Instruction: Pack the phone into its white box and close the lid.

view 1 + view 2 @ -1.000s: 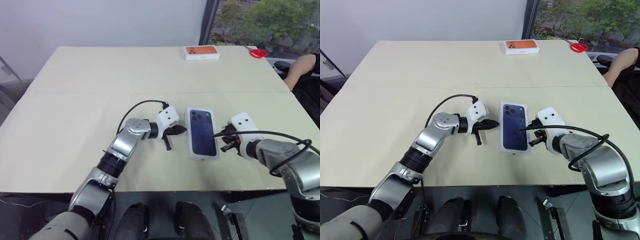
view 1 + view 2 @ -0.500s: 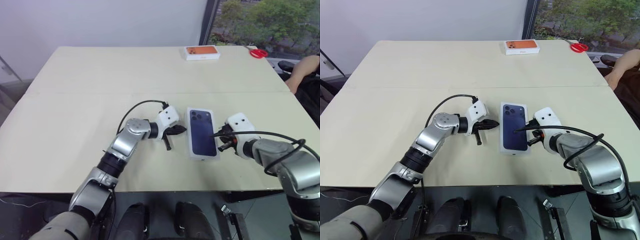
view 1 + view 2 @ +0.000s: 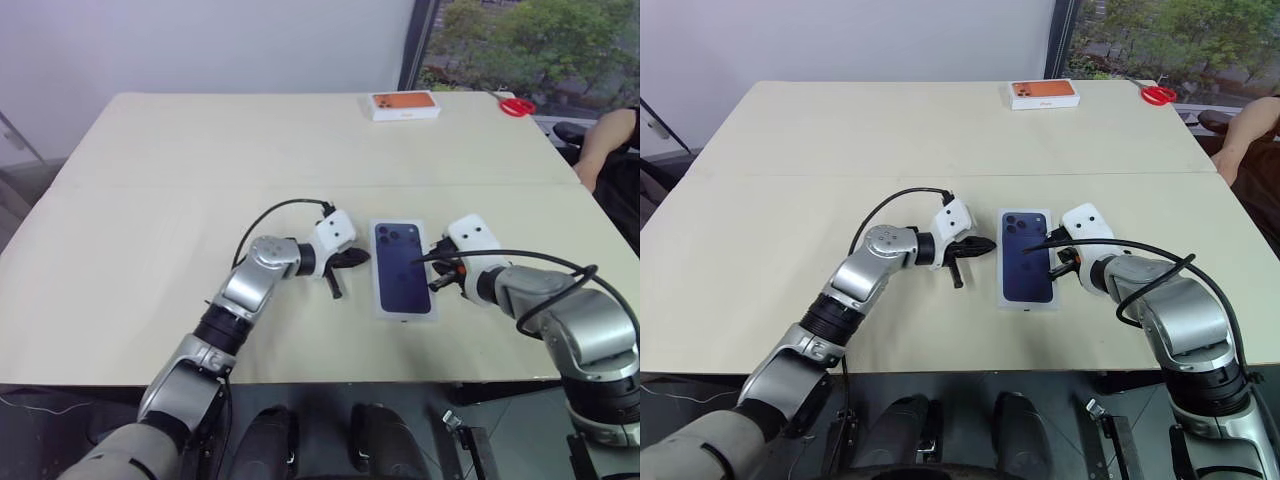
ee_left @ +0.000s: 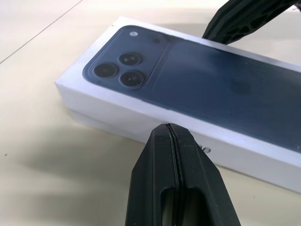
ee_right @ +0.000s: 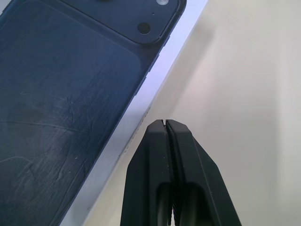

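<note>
I see the flat, glossy-printed lid (image 3: pixel 403 268) sitting closed on the white box (image 4: pixel 155 123). My left gripper (image 3: pixel 340 274) and right gripper (image 3: pixel 441 271), both pressed together, flank its long edges on the matte desk (image 3: pixel 150 240).

Counter (image 3: pixel 150 240): wide, pale beige top, thin seam running across middle from side to side.

Near front edge, about centre: white box (image 4: pixel 141 123), closed, lid (image 3: pixel 404 268) on top with dark blue phone picture facing up.

Far edge, right of centre: white box with orange print (image 3: pixel 404 104), lying flat.

Far right corner: red scissors (image 3: pixel 516 105).
</note>
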Controlling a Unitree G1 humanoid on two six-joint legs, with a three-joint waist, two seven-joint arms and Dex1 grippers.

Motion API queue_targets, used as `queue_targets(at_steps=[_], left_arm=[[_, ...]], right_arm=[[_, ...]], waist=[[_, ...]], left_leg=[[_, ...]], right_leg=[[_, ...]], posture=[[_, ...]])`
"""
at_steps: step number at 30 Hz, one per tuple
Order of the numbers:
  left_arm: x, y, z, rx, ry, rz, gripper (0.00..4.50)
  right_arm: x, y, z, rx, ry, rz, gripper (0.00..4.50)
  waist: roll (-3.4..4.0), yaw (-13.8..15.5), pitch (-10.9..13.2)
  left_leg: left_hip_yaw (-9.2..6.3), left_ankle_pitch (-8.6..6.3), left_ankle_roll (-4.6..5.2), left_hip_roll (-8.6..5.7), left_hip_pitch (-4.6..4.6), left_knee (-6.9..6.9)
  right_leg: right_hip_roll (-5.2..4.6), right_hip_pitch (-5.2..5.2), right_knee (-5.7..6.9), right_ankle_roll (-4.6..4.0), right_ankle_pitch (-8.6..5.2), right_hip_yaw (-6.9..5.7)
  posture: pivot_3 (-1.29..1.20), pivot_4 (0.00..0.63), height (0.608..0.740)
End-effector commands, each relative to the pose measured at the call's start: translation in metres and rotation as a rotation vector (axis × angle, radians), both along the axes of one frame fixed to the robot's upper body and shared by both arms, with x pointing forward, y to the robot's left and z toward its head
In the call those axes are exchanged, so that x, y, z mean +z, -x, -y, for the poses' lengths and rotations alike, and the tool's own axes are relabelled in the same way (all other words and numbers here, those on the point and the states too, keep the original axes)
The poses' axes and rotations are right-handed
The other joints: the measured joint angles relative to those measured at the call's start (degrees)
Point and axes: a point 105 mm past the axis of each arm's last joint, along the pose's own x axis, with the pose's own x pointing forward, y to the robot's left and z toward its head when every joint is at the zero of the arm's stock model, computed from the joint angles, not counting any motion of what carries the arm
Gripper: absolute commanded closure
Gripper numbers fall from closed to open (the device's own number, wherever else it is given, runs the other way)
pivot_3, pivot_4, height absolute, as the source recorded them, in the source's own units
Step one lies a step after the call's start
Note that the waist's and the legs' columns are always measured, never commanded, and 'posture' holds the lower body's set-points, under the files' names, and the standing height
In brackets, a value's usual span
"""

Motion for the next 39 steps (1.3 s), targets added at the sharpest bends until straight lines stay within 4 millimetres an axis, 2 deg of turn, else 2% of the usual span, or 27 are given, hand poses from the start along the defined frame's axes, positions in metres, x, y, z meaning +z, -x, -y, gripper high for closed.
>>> queue_targets(at_steps=[1, 5, 7, 10, 13, 17, 23, 32, 39], left_arm=[[0.032, -0.014, 0.0, 0.064, 0.114, 0.054, 4.5], [0.049, -0.027, 0.005, 0.105, 0.153, 0.077, 4.5], [0.051, -0.032, 0.013, 0.107, 0.141, 0.083, 4.5], [0.041, -0.04, 0.028, 0.1, 0.063, 0.066, 4.5], [0.022, -0.044, 0.035, 0.098, -0.049, 0.046, 4.5], [0.003, -0.049, 0.037, 0.124, -0.141, -0.005, 4.5], [-0.011, -0.051, 0.039, 0.151, -0.186, -0.038, 4.5], [-0.021, -0.056, 0.03, 0.208, -0.207, -0.033, 4.5], [-0.011, -0.061, 0.03, 0.241, -0.14, -0.027, 4.5]], right_arm=[[0.027, -0.002, 0.019, -0.049, 0.056, 0.111, 4.43], [0.039, 0.009, 0.022, -0.017, 0.047, 0.129, 4.43], [0.044, 0.018, 0.015, 0.046, 0.021, 0.128, 4.43], [0.04, 0.036, -0.007, 0.173, -0.037, 0.09, 4.43], [0.03, 0.044, -0.017, 0.202, -0.051, 0.054, 4.43], [0.018, 0.045, -0.021, 0.169, -0.07, 0.015, 4.43], [0.003, 0.045, -0.016, 0.082, -0.093, -0.045, 4.43], [-0.002, 0.038, -0.014, 0.035, -0.093, -0.049, 4.43], [0.006, 0.037, -0.013, 0.049, -0.087, -0.014, 4.43]], waist=[[0.0, 0.1, 0.0], [-0.01, 0.1, 0.0], [-0.02, 0.1, 0.0], [-0.02, 0.2, 0.0], [-0.04, 0.1, 0.0], [-0.06, 0.1, 0.0], [-0.12, 0.2, -0.1], [-0.34, 0.2, -0.3], [-0.37, 0.1, -0.3]], left_leg=[[0.0, 0.0, 0.0, 0.0, 0.0, 0.0], [-0.01, 0.0, 0.0, -0.04, -0.04, 0.03], [-0.01, 0.0, 0.0, -0.04, -0.02, 0.02], [-0.03, 0.0, 0.0, -0.04, 0.0, 0.02], [-0.05, 0.0, 0.01, -0.04, 0.0, 0.02], [-0.05, 0.0, 0.01, -0.03, 0.03, 0.02], [-0.07, -0.01, 0.01, -0.03, 0.08, 0.03], [-0.1, -0.01, 0.01, -0.04, 0.27, 0.03], [-0.1, -0.02, 0.01, -0.03, 0.31, 0.03]], right_leg=[[0.0, 0.0, 0.0, 0.0, 0.0, 0.0], [-0.04, 0.0, -0.03, 0.01, 0.0, -0.01], [-0.02, 0.02, -0.03, 0.02, 0.0, -0.02], [0.0, 0.04, -0.02, 0.02, 0.0, -0.03], [0.02, 0.07, -0.03, 0.03, -0.01, -0.06], [0.02, 0.07, -0.01, 0.03, -0.01, -0.05], [-0.02, 0.15, -0.02, 0.03, -0.01, -0.06], [-0.05, 0.36, -0.06, 0.02, -0.01, -0.07], [-0.05, 0.38, -0.06, 0.02, -0.01, -0.07]], posture=[[0.0, 0.15, 0.74], [0.0, 0.15, 0.74], [0.0, 0.15, 0.74], [0.0, 0.15, 0.74], [0.0, 0.15, 0.74], [0.0, 0.15, 0.74], [0.0, 0.15, 0.74], [0.0, 0.15, 0.74], [0.0, 0.15, 0.74]])
